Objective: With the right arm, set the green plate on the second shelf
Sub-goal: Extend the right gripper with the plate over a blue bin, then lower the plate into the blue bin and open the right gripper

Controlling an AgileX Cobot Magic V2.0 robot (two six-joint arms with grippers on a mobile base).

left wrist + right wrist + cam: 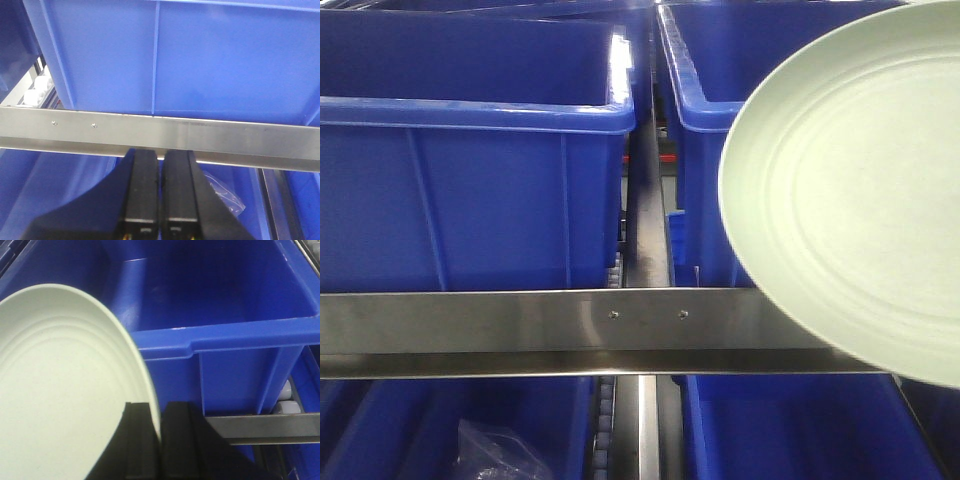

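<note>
At frame left, a blue bin (470,170) sits above the steel shelf rail (570,330). The left tool (161,195) has its fingers pressed together, holding nothing. At right, the right tool (161,440) clamps the rim of the green plate (850,190), tilted before another blue bin (225,315).

One green plate (850,190), two blue bins (470,170) on the upper level — two more below the single steel rail (570,330) — one crumpled plastic bag (495,452).
</note>
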